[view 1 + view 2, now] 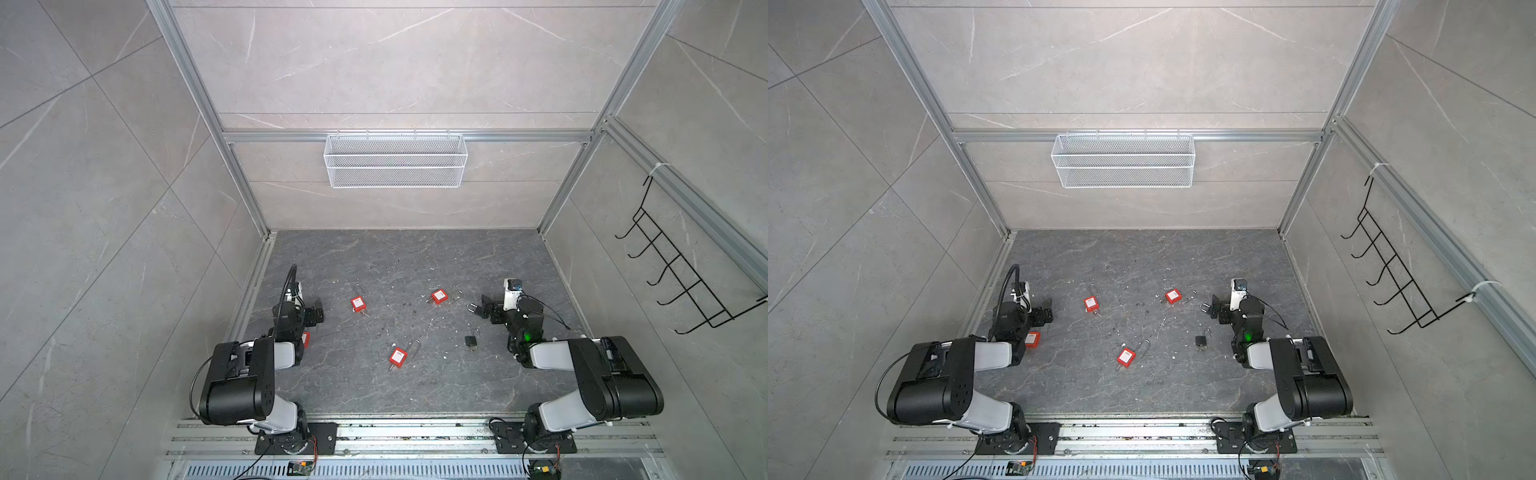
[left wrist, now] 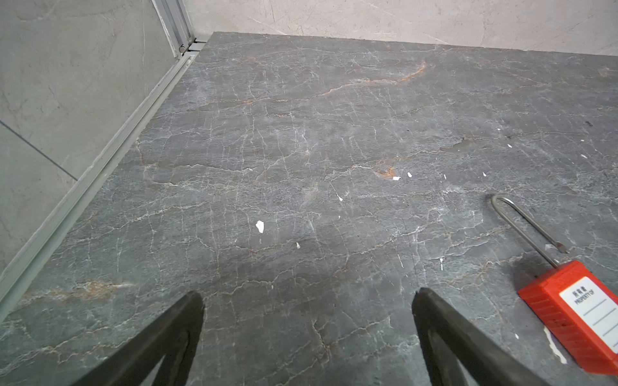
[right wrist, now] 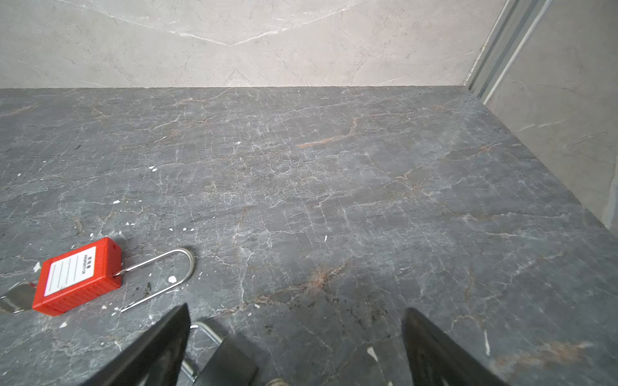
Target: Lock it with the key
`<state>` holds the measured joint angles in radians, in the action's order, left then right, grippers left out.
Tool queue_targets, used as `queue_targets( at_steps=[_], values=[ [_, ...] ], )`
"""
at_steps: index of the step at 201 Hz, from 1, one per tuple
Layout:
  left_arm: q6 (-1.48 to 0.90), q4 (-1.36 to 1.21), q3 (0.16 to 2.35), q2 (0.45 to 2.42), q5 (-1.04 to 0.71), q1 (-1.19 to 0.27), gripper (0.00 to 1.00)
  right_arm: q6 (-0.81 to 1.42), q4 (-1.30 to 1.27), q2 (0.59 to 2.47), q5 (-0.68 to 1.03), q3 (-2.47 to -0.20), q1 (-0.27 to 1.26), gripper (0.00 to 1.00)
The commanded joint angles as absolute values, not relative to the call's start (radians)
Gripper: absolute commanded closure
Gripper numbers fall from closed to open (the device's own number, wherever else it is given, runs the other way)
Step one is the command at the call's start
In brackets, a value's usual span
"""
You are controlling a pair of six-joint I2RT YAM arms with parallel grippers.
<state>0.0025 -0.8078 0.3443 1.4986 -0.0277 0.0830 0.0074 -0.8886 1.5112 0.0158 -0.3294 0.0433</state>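
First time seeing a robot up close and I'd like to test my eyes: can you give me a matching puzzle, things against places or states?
1 white mesh basket
2 black hook rack
3 red padlock
4 left gripper

A jaws apart, empty
B lying on the table
C hung on the right wall
D hung on the back wall

Pairs: 1-D, 2-C, 3-B, 4-A

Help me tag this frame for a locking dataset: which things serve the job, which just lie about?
Job: near red padlock; far-left red padlock; far-right red padlock with key; black padlock; second black padlock.
Lying about: wire basket; hook rack; white chips.
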Motion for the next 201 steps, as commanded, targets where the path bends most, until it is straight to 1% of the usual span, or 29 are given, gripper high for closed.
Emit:
queue_targets(
  at_steps=[1,165,183,201],
  values=[
    [-0.012,-0.828,0.369,1.5,-0.018,0.084,0.0,0.024,-0.907,1.514,0.023,-0.347,0.038,0.01],
    [-0.012,-0.828,0.368,1.499,-0.018,0.085,0.0,0.031,-0.908,1.514,0.0,-0.349,0.032,0.01],
    [-0.004,-0.815,0.373,1.487,-0.045,0.086,0.0,0.021,-0.891,1.488,0.018,-0.348,0.031,0.01],
    [0.0,-0.758,0.394,1.458,-0.06,0.085,0.0,0.034,-0.841,1.443,-0.01,-0.358,0.032,0.01]
  ],
)
